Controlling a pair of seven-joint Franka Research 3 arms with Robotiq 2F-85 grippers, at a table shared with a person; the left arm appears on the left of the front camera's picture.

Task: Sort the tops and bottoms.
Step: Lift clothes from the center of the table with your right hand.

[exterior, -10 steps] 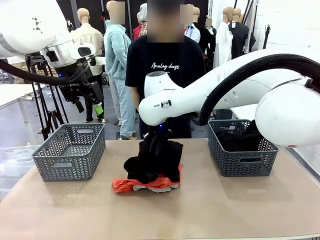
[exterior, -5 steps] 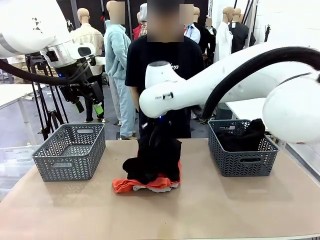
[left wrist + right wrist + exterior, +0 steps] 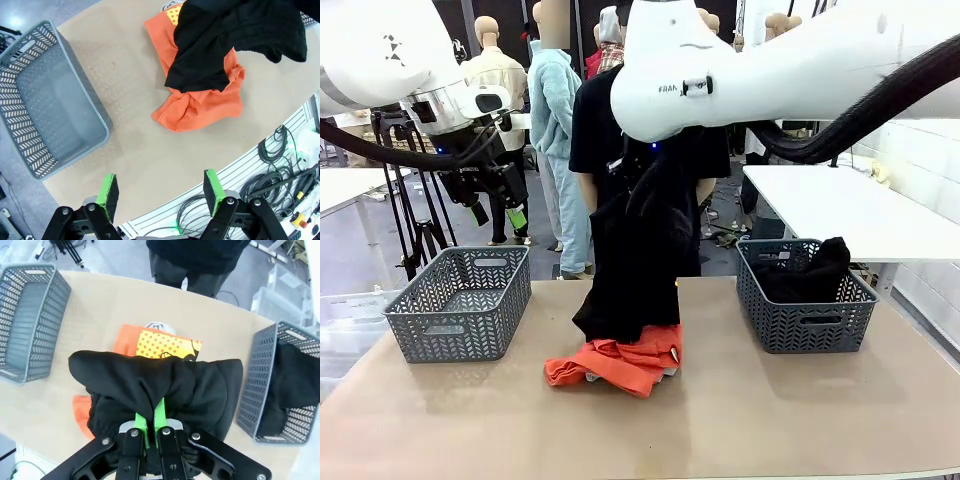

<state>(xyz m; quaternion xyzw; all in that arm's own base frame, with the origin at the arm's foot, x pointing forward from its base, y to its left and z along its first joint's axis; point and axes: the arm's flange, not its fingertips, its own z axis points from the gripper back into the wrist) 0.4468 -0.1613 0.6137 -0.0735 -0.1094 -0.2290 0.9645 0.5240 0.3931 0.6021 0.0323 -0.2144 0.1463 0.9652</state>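
Observation:
My right gripper (image 3: 150, 421) is shut on the black bottoms (image 3: 638, 250), which hang in the air above the table's middle, their lower edge near the orange T-shirt (image 3: 620, 362). That T-shirt lies crumpled on the table, and its yellow print (image 3: 159, 347) shows in the right wrist view. A sliver of the light grey shirt (image 3: 159, 328) peeks out beyond the orange T-shirt. The bottoms (image 3: 235, 37) also drape over the orange T-shirt (image 3: 200, 102) in the left wrist view. My left gripper (image 3: 496, 214) hangs open, high over the left basket (image 3: 460, 300), with nothing between its fingers.
The grey left basket (image 3: 45, 105) is empty. A matching basket (image 3: 802, 295) at the right holds a black garment (image 3: 810, 268). A person in a black T-shirt (image 3: 592, 130) stands at the far side. Bare tabletop lies along the front.
My right arm has risen, lifting the black bottoms off the pile until they hang stretched; the orange T-shirt beneath is more exposed. The left arm has not moved.

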